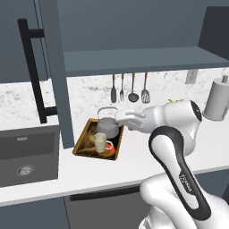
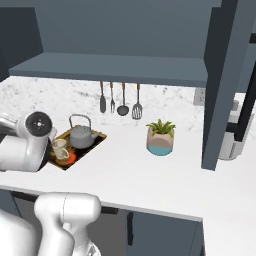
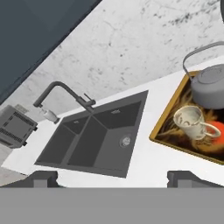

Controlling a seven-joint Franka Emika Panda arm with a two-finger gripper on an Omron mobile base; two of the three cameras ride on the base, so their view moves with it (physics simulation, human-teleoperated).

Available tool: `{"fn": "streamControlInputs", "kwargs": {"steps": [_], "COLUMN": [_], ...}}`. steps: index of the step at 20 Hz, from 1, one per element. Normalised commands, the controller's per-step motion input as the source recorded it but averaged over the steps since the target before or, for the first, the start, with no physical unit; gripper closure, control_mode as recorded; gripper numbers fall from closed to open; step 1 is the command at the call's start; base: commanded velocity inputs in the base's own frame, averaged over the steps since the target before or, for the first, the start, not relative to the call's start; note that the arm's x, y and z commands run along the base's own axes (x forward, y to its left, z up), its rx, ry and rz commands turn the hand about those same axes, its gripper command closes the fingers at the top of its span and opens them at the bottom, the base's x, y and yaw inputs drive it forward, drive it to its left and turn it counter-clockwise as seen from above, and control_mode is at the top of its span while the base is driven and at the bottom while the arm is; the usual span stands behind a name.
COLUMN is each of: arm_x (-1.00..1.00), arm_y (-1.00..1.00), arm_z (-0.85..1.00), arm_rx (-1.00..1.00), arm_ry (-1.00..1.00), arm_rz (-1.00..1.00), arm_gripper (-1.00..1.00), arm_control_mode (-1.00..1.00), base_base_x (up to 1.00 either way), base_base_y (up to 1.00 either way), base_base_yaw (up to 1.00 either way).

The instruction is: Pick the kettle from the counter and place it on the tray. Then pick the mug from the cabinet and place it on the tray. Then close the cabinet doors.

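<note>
Three items on tray (image 3: 162, 131), kettle (image 3: 209, 85), mug (image 3: 190, 121), orange item, gripper (image 3: 113, 177) open nearby

A dark sink (image 3: 94, 144) with faucet (image 3: 65, 94), hanging utensils (image 1: 129, 88), a potted plant (image 2: 160, 136).

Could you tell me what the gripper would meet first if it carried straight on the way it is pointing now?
Probably the sink: in the hand view the open gripper points at the dark basin, with the tray off to one side. Depth is unclear, so the counter edging the basin might come first.
</note>
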Motion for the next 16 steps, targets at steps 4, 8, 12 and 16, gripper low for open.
{"fn": "streamControlInputs", "kwargs": {"steps": [4, 8, 12, 16], "arm_x": [-0.36, -0.32, -0.36, -0.37], "arm_y": [0.1, 0.1, 0.08, 0.05], "arm_z": [0.22, 0.21, 0.22, 0.21], "arm_rx": [0.01, 0.0, 0.01, 0.02], "arm_ry": [0.09, 0.09, 0.06, 0.02], "arm_rz": [0.0, 0.0, 0.0, 0.0], "arm_gripper": [-1.0, -1.0, -1.0, -1.0], "arm_control_mode": [-1.0, -1.0, -1.0, -1.0], "base_base_x": [0.0, 0.0, 0.0, 0.0], "base_base_y": [0.0, 0.0, 0.0, 0.0], "base_base_yaw": [0.0, 0.0, 0.0, 0.0]}}
